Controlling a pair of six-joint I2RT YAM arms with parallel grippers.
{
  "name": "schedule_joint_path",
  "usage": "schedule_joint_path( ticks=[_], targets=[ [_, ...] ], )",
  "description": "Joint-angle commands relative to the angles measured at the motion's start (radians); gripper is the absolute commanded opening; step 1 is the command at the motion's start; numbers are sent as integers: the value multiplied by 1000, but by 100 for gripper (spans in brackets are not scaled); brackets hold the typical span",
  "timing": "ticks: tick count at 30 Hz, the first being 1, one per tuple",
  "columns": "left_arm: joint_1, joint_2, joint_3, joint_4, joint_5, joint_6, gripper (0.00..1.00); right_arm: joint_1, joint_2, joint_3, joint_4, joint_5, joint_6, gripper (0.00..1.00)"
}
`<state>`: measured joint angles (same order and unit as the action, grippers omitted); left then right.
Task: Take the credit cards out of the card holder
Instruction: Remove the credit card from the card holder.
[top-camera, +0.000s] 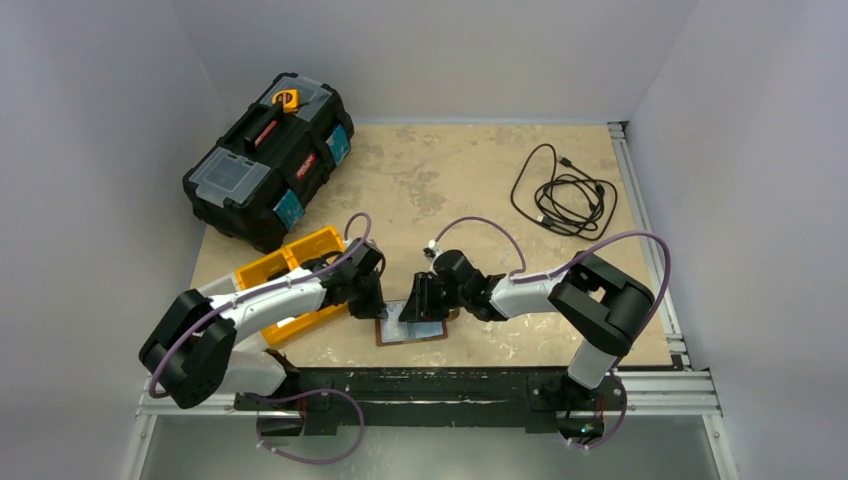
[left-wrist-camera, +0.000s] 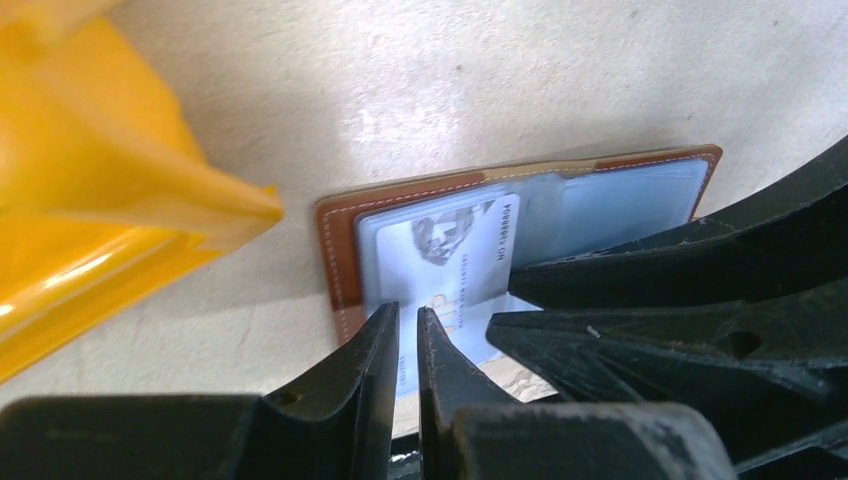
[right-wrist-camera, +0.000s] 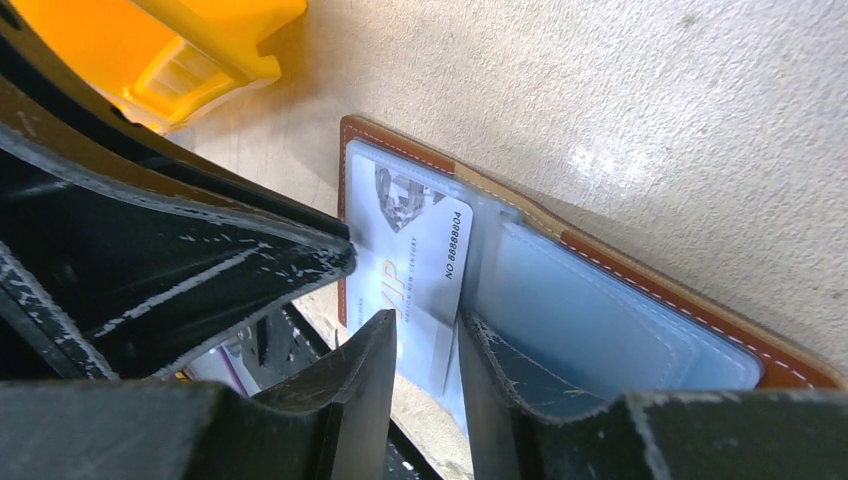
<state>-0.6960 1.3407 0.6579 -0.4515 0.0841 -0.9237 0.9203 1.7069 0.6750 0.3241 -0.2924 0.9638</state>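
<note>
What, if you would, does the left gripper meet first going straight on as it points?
Probably the white card in the card holder, just beyond the left gripper; depth is unclear.

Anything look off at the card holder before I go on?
A white card lies in the card holder, in line with its pocket, where the left gripper and right gripper meet. Nothing looks spilled or damaged.

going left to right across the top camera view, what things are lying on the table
black toolbox → card holder → black cable. The orange tray is left out: it lies just in front of the toolbox, over the same stretch.
</note>
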Motion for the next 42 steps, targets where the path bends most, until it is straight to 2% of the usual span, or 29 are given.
schedule_joint_path(
  ticks=[1, 18, 31, 42],
  targets=[
    [-1, -57, 12, -87, -77, 17, 12, -13, 13, -38, -48, 38, -17, 31],
    [-4, 44, -8, 39, 15, 17, 10, -17, 24, -42, -45, 36, -21, 31],
    [-45, 117, 3, 45, 8, -32, 1, -38, 59, -69, 51, -28, 6, 30],
    [-45, 128, -9, 12, -29, -74, 0, -77, 44, -126, 151, -71, 39, 14]
  ],
)
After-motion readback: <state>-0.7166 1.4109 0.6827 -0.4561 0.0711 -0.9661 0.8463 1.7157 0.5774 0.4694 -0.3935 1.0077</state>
